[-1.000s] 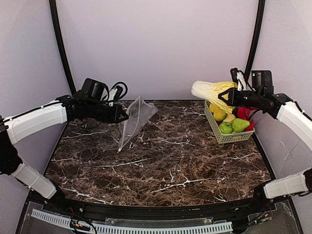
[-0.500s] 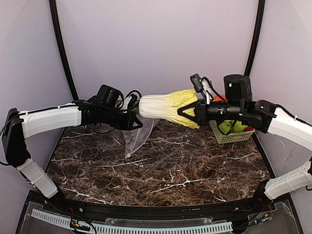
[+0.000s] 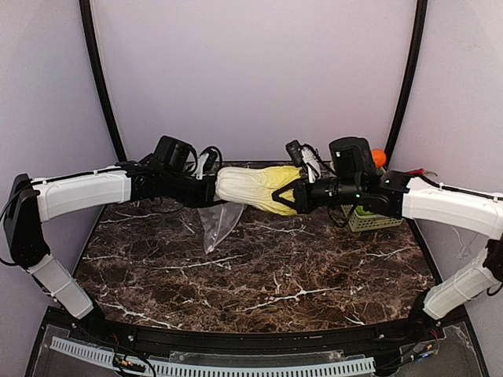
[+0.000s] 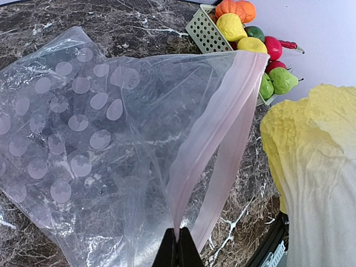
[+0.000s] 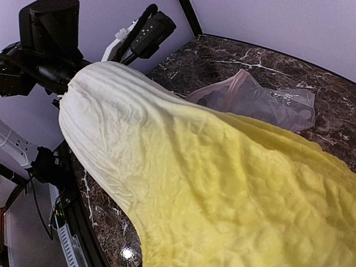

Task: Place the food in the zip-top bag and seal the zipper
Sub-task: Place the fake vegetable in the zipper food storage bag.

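Left gripper point(image 4: 178, 250): jaws pressed together on one lip of the narrow pale pink zipper strip point(image 4: 219, 125). It holds that edge up off the dark marble-patterned table point(image 3: 275, 267), as judged to keep the mouth raised and parted for loading.

Clear, floppy plastic zip-top bag printed with grey-white dots point(image 4: 78, 133): hangs from that pinch, its lower end trailing toward the table. The mouth gapes as a narrow slot between the two pink lips and faces the right arm. Nothing is inside.

Right gripper point(image 3: 284, 196): clamped on the yellow leafy end of the yellow-white plastic cabbage point(image 3: 250, 187), carrying it lengthwise so the white stem end leads. The fingers are hidden behind the leaves in the wrist view, so the grip is read from overhead.

Cabbage: airborne and roughly horizontal, its white end just beside the left gripper and the bag's mouth. The tip has not crossed the pink lips.

Pale green mesh basket point(image 4: 207, 34): at the table's far right. It holds the remaining food, namely a yellow lemon point(image 4: 232, 25), orange tomato point(image 4: 233, 8), red apple point(image 4: 272, 47) and green pear point(image 4: 283, 80).

Status: first item is at the mouth; the zipper strip is unsealed.

Risk, as judged: the slot looks narrower than the cabbage, and the single-lip pinch may let the mouth fold shut.
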{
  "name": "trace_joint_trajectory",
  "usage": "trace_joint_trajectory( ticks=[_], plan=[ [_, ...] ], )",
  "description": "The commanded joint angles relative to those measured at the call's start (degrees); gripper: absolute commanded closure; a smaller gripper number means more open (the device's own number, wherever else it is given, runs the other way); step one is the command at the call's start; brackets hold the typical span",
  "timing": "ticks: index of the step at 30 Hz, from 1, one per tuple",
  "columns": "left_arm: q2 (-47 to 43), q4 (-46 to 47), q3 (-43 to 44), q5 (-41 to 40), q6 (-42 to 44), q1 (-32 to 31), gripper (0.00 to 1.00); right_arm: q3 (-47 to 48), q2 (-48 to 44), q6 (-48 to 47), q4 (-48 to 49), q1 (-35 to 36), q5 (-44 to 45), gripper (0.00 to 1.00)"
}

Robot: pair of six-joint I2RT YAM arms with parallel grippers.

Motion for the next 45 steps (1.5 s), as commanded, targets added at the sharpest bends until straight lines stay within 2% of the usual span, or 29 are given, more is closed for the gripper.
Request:
trace_joint_trajectory(
  ticks=[1,20,29,33,41,45],
  plan=[
    [-3.3,4.0,-1.2,2.9,-0.8,-1.3,0.99,-0.8,2.5,1.6,2.9,0.5,4.5,1.0],
    [-6.4,5.2,-2.5,2.4,-1.4,-1.2,0.99,0.5,5.9,7.0,-5.6,0.4,22.2,1.0],
    [-7.0,6.3,-3.3,3.3,-2.0,-1.2,0.99,2.4,7.2,8.5,-8.2,0.4,25.6,1.0],
    [-5.7,7.9,-3.5,5.3,-2.9,-1.2,0.99,3.3,7.2,7.9,-6.6,0.5,22.4,1.0],
    [-2.8,11.1,-2.3,7.2,-4.5,-2.0,0.99,2.9,4.4,2.8,2.1,3.6,8.2,1.0],
    [-1.1,10.9,-0.7,7.4,-4.4,-3.0,0.99,4.1,4.2,-1.1,3.2,6.9,7.3,1.0]
  ],
)
